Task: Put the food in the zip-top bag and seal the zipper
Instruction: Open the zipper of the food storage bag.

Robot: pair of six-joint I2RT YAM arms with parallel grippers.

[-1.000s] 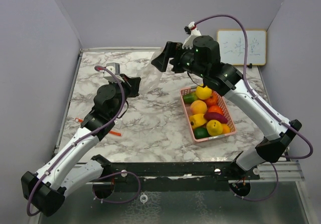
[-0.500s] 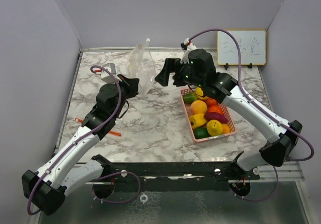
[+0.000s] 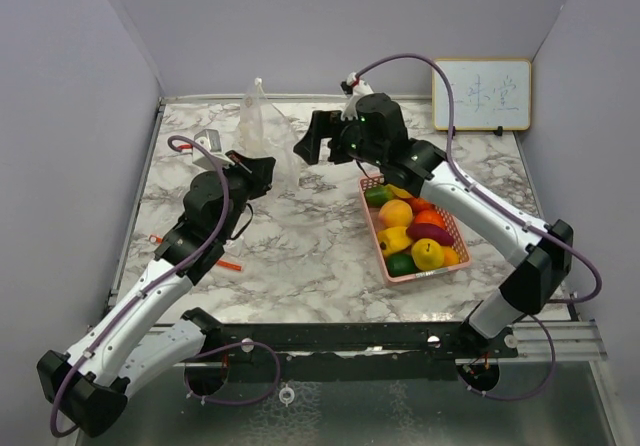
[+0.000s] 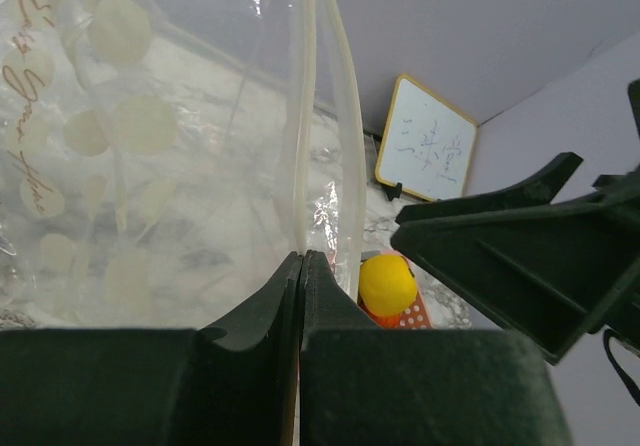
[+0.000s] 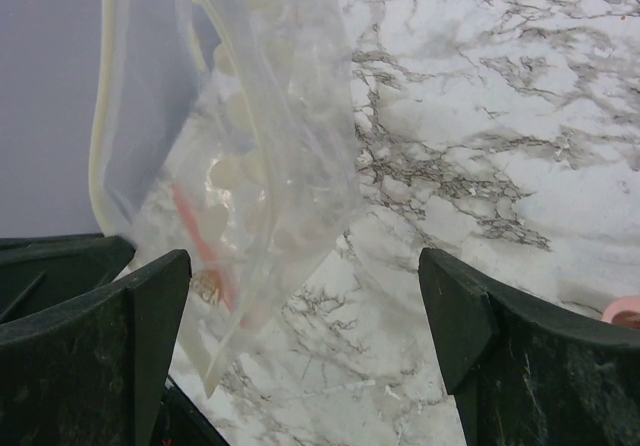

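Note:
The clear zip-top bag (image 3: 262, 126) stands upright at the back left of the marble table. My left gripper (image 3: 256, 168) is shut on its lower edge; in the left wrist view the jaws (image 4: 302, 258) pinch the zipper strip, with the bag (image 4: 150, 166) rising above. My right gripper (image 3: 305, 148) is open and empty just right of the bag; in its wrist view the bag (image 5: 260, 146) hangs ahead of the open gripper (image 5: 305, 316). The food lies in a pink basket (image 3: 375, 236): a yellow fruit (image 3: 428, 254), an orange one (image 3: 396, 212), a purple one (image 3: 430, 232) and a green one (image 3: 401, 263).
A small whiteboard (image 3: 481, 94) leans on the back wall at the right. An orange pen (image 3: 228, 264) lies on the table under my left arm. Side walls close in the table left and right. A yellow fruit (image 4: 388, 284) shows past the left gripper.
My right gripper has moved left and down, staying open beside the bag. The bag has shifted left and now stands upright, held by my left gripper.

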